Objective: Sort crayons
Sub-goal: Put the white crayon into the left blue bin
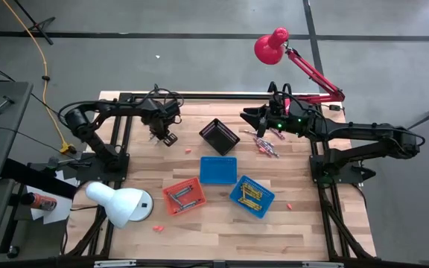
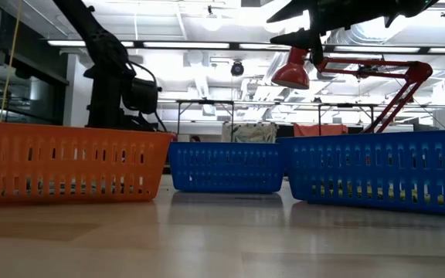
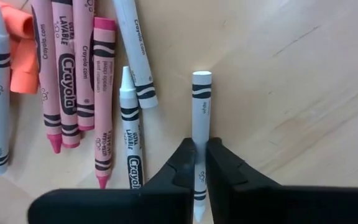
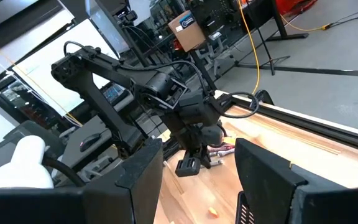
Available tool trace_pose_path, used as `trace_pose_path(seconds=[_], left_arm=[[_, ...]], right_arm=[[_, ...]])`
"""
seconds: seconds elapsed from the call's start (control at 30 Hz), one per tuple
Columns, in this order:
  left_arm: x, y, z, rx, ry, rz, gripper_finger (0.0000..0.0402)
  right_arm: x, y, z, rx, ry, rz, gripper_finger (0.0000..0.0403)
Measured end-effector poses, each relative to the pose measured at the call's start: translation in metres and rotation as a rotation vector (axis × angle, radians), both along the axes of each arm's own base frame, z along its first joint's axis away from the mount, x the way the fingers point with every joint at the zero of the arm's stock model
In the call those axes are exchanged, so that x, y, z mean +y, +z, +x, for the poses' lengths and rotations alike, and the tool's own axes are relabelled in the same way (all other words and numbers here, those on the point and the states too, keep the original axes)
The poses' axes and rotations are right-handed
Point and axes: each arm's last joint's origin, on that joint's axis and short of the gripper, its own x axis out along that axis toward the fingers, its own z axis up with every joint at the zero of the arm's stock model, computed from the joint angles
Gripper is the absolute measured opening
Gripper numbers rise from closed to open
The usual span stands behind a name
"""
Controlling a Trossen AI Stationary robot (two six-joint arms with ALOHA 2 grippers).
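In the left wrist view, a white crayon (image 3: 201, 112) lies on the wood apart from a row of pink and white crayons (image 3: 73, 93). My left gripper (image 3: 201, 168) points down over it at the table's far left (image 1: 162, 135) and is shut on it. More crayons (image 1: 267, 144) lie on the table below my right arm. My right gripper (image 1: 253, 117) hangs open and level, high above the far right of the table, with nothing between its fingers (image 4: 142, 180). My left gripper pinches the white crayon between its two fingers, on the two long sides of the half toward its pointed tip (image 3: 201, 140). The fingers come from above, pointing down, one on each side of the stick. The crayon lies flat on the wood.
A black basket (image 1: 219, 136) stands at the far middle, with a blue one (image 1: 218, 170) nearer. A red-orange basket (image 1: 184, 196) and another blue one (image 1: 252, 196) hold crayons. Single crayons (image 1: 188, 151) lie loose. A white lamp (image 1: 121, 205) is near left, a red lamp (image 1: 272, 46) far right.
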Motion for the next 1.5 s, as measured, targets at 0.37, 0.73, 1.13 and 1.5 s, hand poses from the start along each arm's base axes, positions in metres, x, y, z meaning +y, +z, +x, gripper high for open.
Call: trace_pose_path(seconds=[0.37,0.73,1.13,1.5], left_arm=[[-0.011,0.053,-0.001,-0.347,0.03,0.039,0.0001],[-0.058,0.16,0.037,-1.222,-0.261,0.38,0.0001],[-0.106,0.185,0.058,-1.458,-0.352,0.531,0.0],[-0.106,0.185,0.058,-1.46,-0.346,0.526,0.0]], right_arm=[[0.0,0.0,0.0,0.001,0.001,0.0,0.0195],[0.002,0.0,0.001,0.009,0.088,-0.027,0.0195],[0.011,0.007,0.003,-0.037,0.177,-0.144,0.0195],[0.01,0.007,0.003,-0.037,0.176,-0.147,0.0195]])
